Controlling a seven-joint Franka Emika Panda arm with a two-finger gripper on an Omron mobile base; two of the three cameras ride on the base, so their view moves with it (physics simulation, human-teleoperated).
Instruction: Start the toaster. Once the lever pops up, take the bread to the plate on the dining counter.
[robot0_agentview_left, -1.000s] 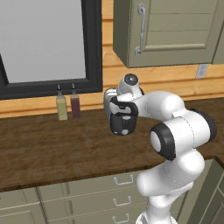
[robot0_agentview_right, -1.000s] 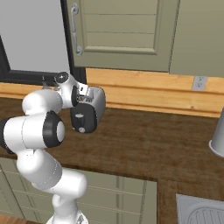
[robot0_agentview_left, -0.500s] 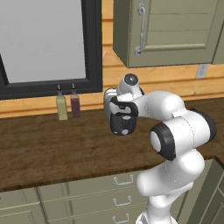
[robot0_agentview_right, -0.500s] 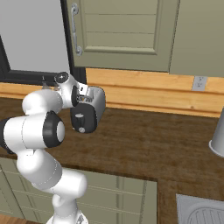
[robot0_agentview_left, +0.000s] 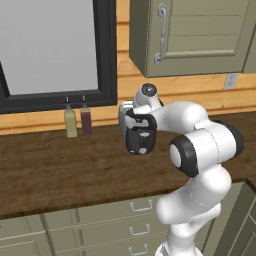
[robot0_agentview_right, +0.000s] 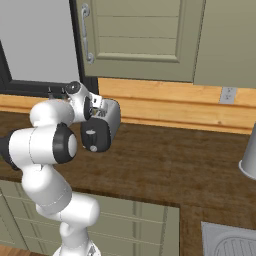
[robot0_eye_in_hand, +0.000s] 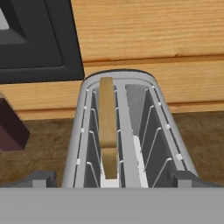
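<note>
The silver toaster (robot0_agentview_left: 138, 136) stands on the dark wood countertop (robot0_agentview_left: 60, 170) by the wall, its black end panel (robot0_agentview_right: 95, 136) facing the room. From above, the toaster (robot0_eye_in_hand: 127, 131) shows two slots. The bread (robot0_eye_in_hand: 107, 127), a thin tan slice, stands on edge in the left slot. My gripper (robot0_eye_in_hand: 113, 178) hovers open at the near end of the toaster, with one fingertip on each side and that end between them. I can make out the lever on the panel. The plate and the dining counter are out of view.
A yellowish bottle (robot0_agentview_left: 70, 121) and a dark red bottle (robot0_agentview_left: 86, 120) stand left of the toaster under a black-framed window (robot0_agentview_left: 50, 50). Wall cabinets (robot0_agentview_left: 190, 35) hang overhead. A metal vessel (robot0_agentview_right: 248, 160) and a sink (robot0_agentview_right: 232, 242) are at the right.
</note>
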